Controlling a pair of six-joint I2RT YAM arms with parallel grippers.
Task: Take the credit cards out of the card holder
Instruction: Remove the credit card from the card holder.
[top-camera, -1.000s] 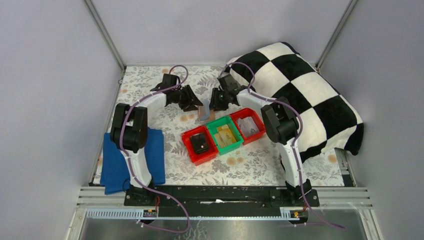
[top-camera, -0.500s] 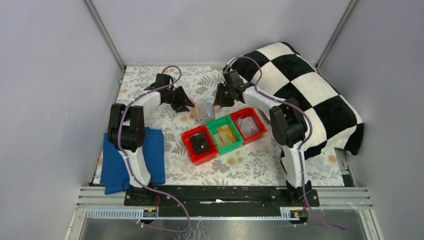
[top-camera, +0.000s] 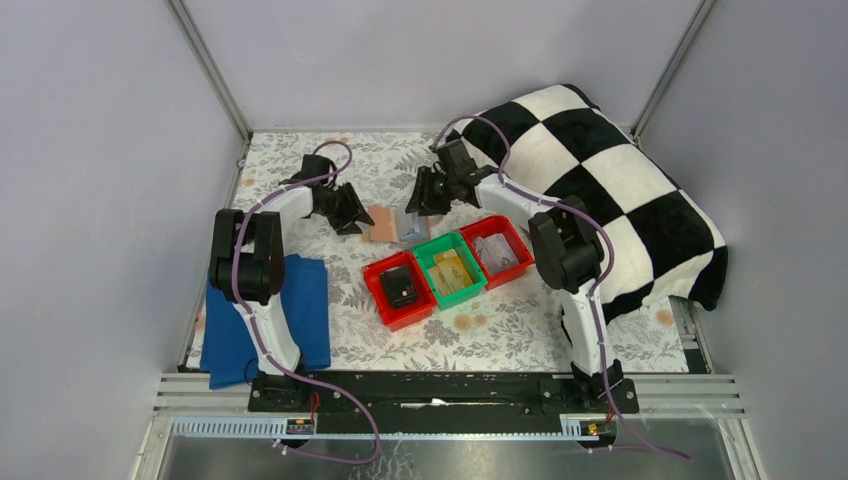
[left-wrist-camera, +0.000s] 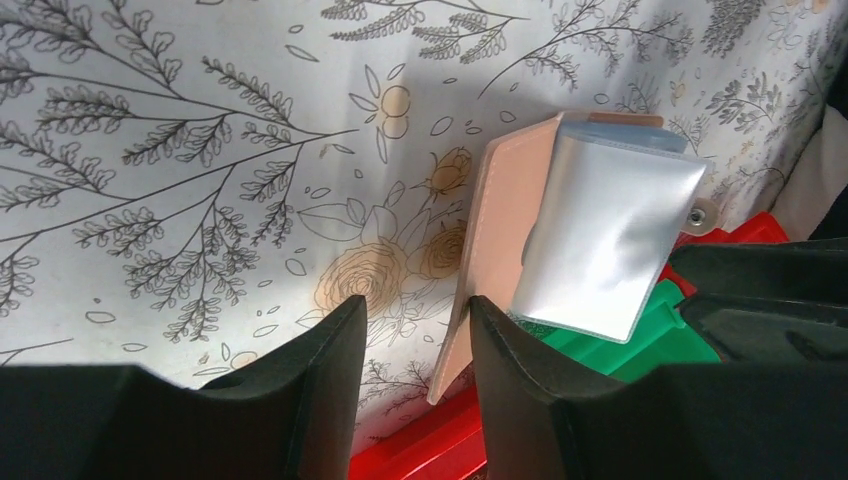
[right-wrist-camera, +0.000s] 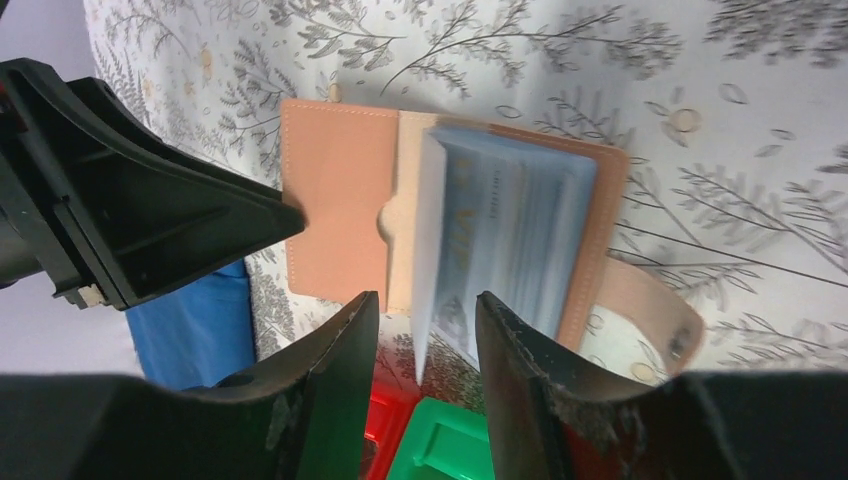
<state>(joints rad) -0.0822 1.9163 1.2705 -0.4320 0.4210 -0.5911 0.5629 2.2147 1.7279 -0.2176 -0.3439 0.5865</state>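
Hovering with its two black fingers apart, your left gripper (left-wrist-camera: 418, 310) clamps nothing; one fingertip sits just beside the edge of the salmon-pink leather-like folding card holder (right-wrist-camera: 340, 200). Your right gripper (right-wrist-camera: 420, 300) hangs above it, fingers also apart and empty. One holder lies open on the floral tablecloth (top-camera: 480, 330), just beyond two red plastic bins (top-camera: 412, 316) and one green plastic bin (top-camera: 465, 298). Pale grey-blue plastic sleeves (right-wrist-camera: 500, 230) stand up from its middle, too blurred to count. Both arms reach far forward, wrists tilted toward the holder from opposite sides.
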